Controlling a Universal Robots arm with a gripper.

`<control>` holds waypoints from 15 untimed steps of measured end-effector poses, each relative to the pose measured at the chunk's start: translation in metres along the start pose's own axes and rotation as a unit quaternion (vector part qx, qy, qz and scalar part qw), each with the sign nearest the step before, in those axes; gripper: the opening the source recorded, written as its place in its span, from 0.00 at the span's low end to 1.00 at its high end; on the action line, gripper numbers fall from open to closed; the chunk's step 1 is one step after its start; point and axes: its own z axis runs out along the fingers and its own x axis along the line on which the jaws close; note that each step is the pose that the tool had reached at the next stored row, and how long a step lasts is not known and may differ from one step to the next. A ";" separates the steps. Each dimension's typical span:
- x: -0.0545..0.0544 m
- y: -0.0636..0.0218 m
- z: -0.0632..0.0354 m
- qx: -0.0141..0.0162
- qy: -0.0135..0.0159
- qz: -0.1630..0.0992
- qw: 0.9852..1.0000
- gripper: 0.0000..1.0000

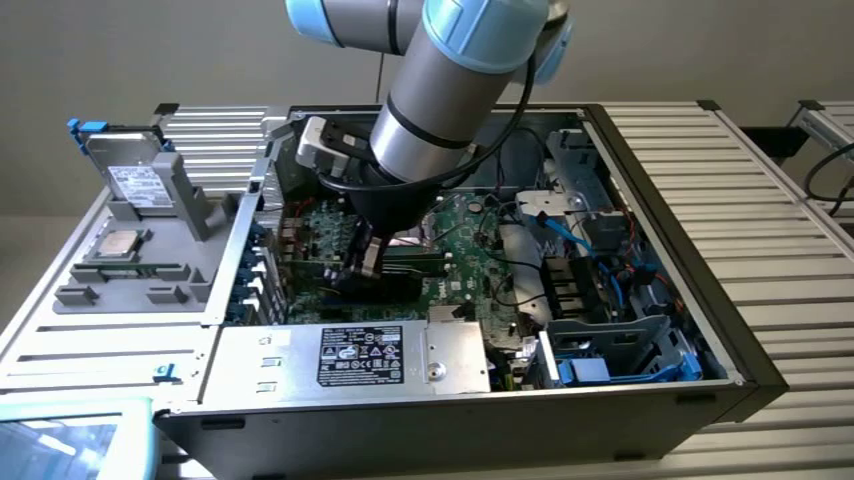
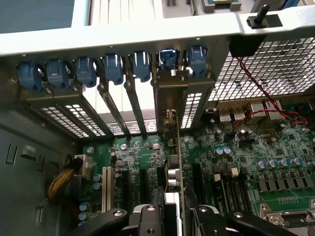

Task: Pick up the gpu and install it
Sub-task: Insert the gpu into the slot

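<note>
The gpu [image 2: 173, 177] stands on edge between my fingers [image 2: 147, 219], a thin card seen edge-on. It runs from the gripper [image 2: 174, 219] to its metal bracket [image 2: 170, 96] at the case's rear slot openings. The gripper is shut on the gpu. The card's lower edge is down among the expansion slots of the green motherboard [image 2: 236, 162]; whether it is fully seated I cannot tell. In the exterior view the gripper [image 1: 367, 262] reaches deep into the open computer case, and the dark gpu [image 1: 358, 286] sits under it over the motherboard [image 1: 467, 250].
Blue slot clips [image 2: 113, 69] line the rear bracket row, with empty slot covers [image 2: 74, 115] beside the card. A power supply [image 1: 360, 355] lies at the case's near side, drive bays and blue cables [image 1: 601, 330] at the exterior view's right. A parts tray [image 1: 134, 240] stands outside on the left.
</note>
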 end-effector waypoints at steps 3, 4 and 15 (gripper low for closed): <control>-0.004 0.0004 0.0000 0.000 0.000 0.000 1.000 0.28; -0.004 0.0006 0.0001 0.000 0.000 0.000 1.000 0.28; -0.005 0.0030 0.0013 0.000 0.000 0.000 1.000 0.28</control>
